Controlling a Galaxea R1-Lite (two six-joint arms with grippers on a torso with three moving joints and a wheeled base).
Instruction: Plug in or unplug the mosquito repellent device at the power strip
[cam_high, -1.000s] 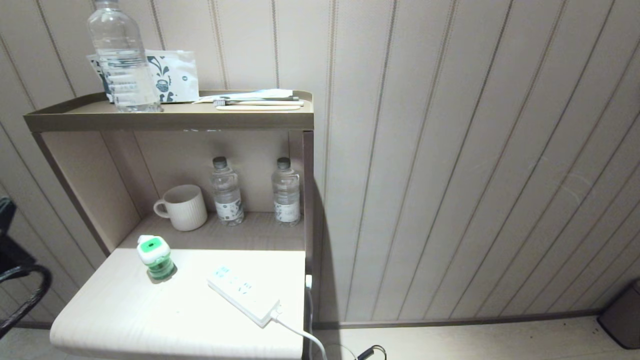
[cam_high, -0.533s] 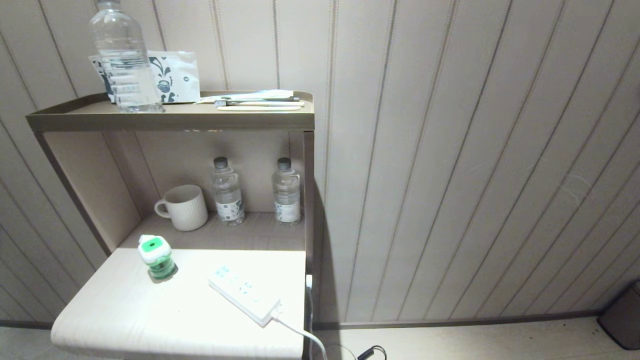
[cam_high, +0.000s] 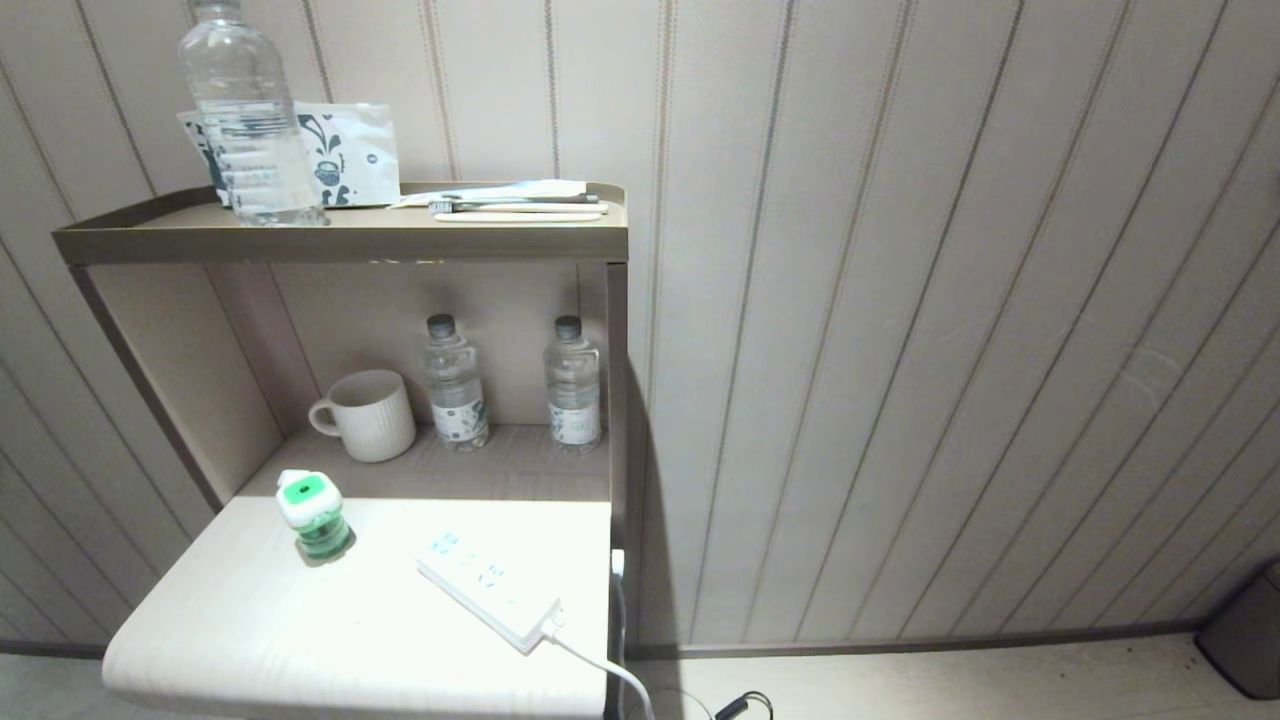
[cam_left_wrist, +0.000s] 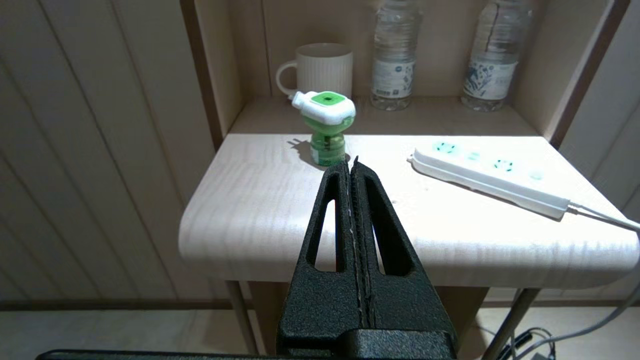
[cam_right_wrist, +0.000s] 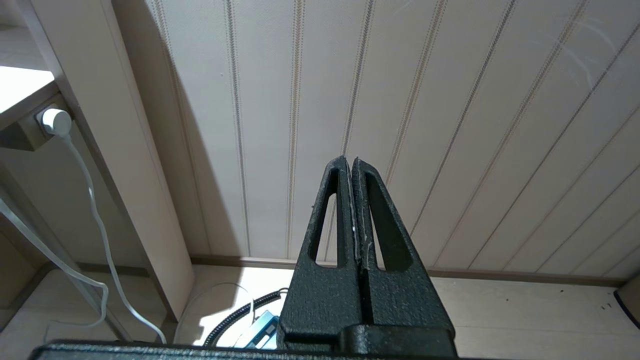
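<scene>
My left gripper (cam_left_wrist: 353, 161) was clenched, empty, short of the device (cam_left_wrist: 326, 126). It looked light, top-heavy and tippy; I'd grasp its white cap, not the slick bottle.

Left gripper (cam_left_wrist: 352, 163) and right gripper (cam_right_wrist: 349, 162): matte black, rough-textured tapered fingers with long triangular cut-outs.
</scene>
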